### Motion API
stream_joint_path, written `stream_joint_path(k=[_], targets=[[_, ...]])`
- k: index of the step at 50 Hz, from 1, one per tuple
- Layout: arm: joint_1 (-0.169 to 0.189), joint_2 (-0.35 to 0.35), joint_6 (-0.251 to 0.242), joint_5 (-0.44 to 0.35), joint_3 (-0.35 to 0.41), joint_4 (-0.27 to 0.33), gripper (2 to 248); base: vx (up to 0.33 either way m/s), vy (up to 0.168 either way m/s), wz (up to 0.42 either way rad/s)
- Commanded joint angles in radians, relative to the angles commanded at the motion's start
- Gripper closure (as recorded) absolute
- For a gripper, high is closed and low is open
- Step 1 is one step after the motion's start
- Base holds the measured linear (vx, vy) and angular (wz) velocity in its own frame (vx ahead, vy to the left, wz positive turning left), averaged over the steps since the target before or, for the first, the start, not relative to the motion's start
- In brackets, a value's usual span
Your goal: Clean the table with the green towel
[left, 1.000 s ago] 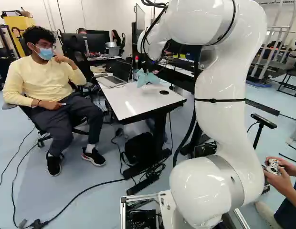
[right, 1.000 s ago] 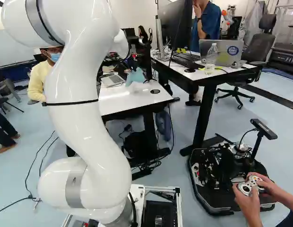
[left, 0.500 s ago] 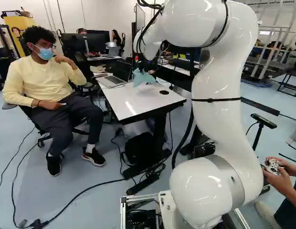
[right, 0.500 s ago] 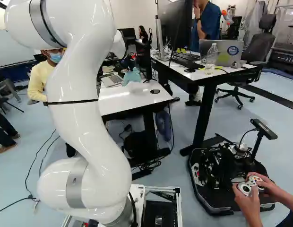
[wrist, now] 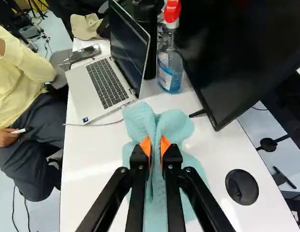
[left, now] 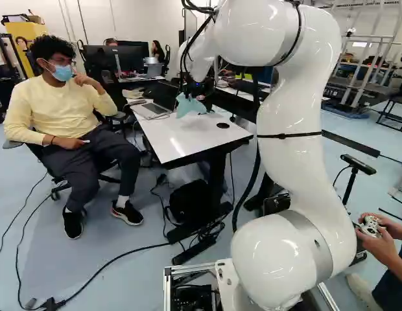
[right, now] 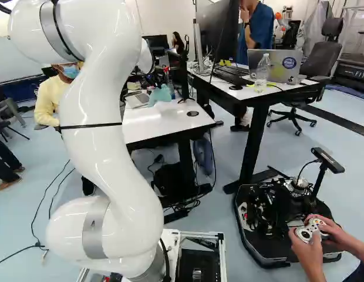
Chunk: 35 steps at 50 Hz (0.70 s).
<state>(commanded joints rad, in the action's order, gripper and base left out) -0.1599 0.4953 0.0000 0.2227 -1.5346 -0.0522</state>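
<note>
Wrist view: my fingers (wrist: 166,145) nearly closed, pinching green towel (wrist: 179,128). Wiping step, I judge; next, press, sweep toward tabletop (wrist: 94,186) near edge.

A pale aqua towel (wrist: 176,126) stands out against the white table (wrist: 89,186) before us, the tool (left: 187,92) black with orange pads (wrist: 165,145), a red-topped spray bottle (wrist: 170,70) at its 12 o'clock.

One green towel (wrist: 176,128), one laptop (wrist: 106,83), one spray bottle (wrist: 170,72), one monitor (wrist: 227,58) in wrist view
</note>
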Motion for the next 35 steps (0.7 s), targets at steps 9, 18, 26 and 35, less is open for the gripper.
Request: stream_joint_path(k=[9, 18, 26, 35], targets=[[-0.015, 0.005, 0.000, 0.006, -0.007, -0.008, 206, 0.000, 0.000, 0.000], [-0.030, 0.011, 0.000, 0.011, -0.014, -0.016, 206, 0.000, 0.000, 0.000], [-0.044, 0.016, 0.000, 0.016, -0.021, -0.023, 206, 0.000, 0.000, 0.000], [-0.059, 0.023, 0.000, 0.022, -0.029, -0.030, 206, 0.000, 0.000, 0.000]])
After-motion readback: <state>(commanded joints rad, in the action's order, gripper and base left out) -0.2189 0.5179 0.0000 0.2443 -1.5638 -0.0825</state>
